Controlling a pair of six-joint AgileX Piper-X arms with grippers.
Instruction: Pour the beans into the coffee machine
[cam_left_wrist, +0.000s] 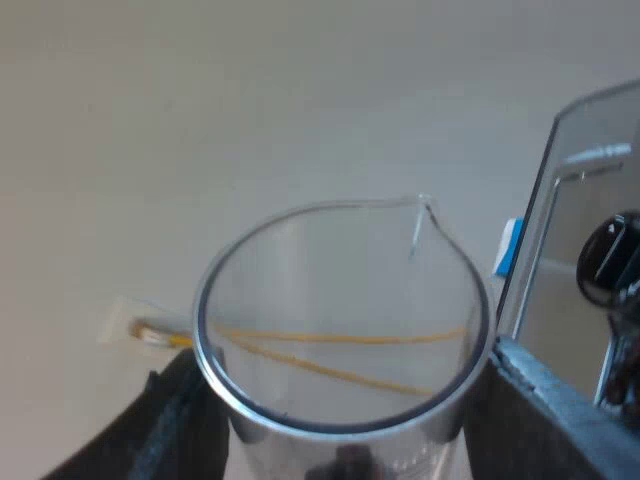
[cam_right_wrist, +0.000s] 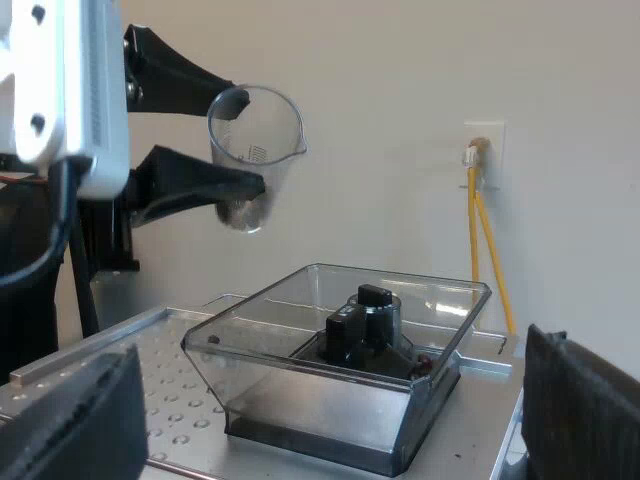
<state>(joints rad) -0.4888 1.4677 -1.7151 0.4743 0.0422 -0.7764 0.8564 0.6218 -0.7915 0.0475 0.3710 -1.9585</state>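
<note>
Support is the espresso machine's metal top plate (cam_right_wrist: 185, 415): dimpled, with a raised rail (cam_right_wrist: 80, 352) along one edge. A clear bean hopper (cam_right_wrist: 300, 350) sits directly on it, black knob (cam_right_wrist: 372, 300) in the middle, few beans (cam_right_wrist: 425, 362) inside.

Your way down into hopper (cam_right_wrist: 300, 385) open-topped, free air between glass (cam_right_wrist: 255, 150) and rim. Mid-hopper knob (cam_right_wrist: 375, 300) blocks centre. Beyond hopper: wall (cam_right_wrist: 400, 80), yellow cables (cam_right_wrist: 472, 230).

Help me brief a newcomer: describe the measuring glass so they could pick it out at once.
Start at the boxy clear bean hopper. Above it, the left end effector grips the measuring glass between black fingers. Unlike the hopper, it is round, with a pouring spout and printed scale marks.
</note>
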